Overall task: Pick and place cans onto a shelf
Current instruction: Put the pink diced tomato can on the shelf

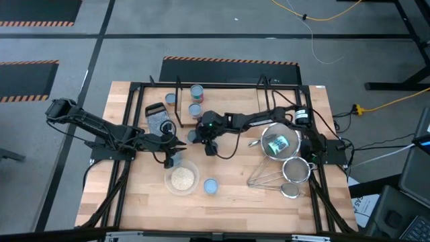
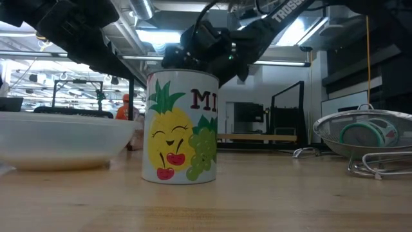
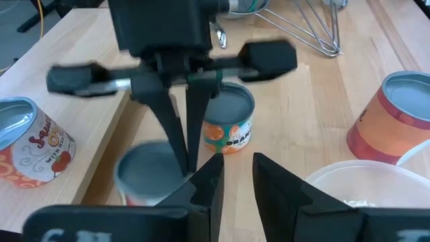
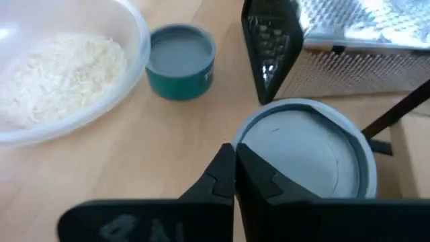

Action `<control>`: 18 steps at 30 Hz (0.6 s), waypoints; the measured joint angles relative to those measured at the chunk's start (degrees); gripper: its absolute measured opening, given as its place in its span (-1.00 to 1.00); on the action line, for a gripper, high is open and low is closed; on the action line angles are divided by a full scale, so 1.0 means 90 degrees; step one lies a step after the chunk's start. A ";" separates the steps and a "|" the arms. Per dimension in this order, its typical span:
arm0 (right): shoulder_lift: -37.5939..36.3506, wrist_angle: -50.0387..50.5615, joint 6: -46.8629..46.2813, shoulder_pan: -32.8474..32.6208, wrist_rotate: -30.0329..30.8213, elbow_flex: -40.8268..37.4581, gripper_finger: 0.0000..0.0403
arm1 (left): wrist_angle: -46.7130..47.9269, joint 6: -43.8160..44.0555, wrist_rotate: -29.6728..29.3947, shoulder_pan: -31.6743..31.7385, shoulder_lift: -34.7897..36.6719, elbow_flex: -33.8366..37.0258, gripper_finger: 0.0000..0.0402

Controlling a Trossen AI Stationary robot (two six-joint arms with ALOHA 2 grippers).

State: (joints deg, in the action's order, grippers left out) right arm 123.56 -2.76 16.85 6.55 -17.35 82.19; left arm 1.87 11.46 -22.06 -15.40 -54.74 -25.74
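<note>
My right gripper [image 1: 201, 138] is shut, its tips at the edge of a can's [image 4: 306, 151] pale round top; the left wrist view shows that can [image 3: 144, 168] under those fingers. My left gripper [image 3: 245, 185] is open a little short of that can, nothing between its fingers. Two cans [image 1: 195, 101] stand on the shelf [image 1: 185, 91] at the far middle. An orange-label can [image 3: 228, 124] stands behind the right gripper. A fruit-label can [image 2: 183, 129] stands on the table by the near edge. My right gripper comes slanting down from the table's right, and its shut fingertips [image 4: 234, 176] stand at the rim of the can's top [image 4: 250, 144]. Whether they touch or pinch that rim, I cannot tell.
A clear bowl of pale grains [image 1: 181, 179] stands close to my left gripper. A metal grater [image 1: 158, 121] lies left of the shelf, a green tin [image 4: 180, 60] beside it. Wire strainers [image 1: 282, 161] lie on the right half. A black frame [image 1: 134, 107] runs around the table.
</note>
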 joint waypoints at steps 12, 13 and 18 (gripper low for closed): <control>-0.0809 0.0949 0.0015 0.0000 -0.0331 0.0007 -0.98 | -0.0005 0.0002 0.0002 0.0000 0.0000 -0.0002 -0.64; -0.0866 0.1062 0.0015 0.0000 -0.0361 0.0007 -0.98 | -0.0002 0.0002 0.0000 0.0000 0.0000 -0.0001 -0.64; -0.1143 0.1540 0.0018 0.0000 -0.0375 0.0007 -0.98 | -0.0004 0.0000 0.0002 -0.0002 0.0000 -0.0002 -0.63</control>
State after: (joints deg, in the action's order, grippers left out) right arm 113.28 11.10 17.02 6.55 -20.72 82.26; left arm 1.83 11.46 -22.05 -15.41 -54.74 -25.76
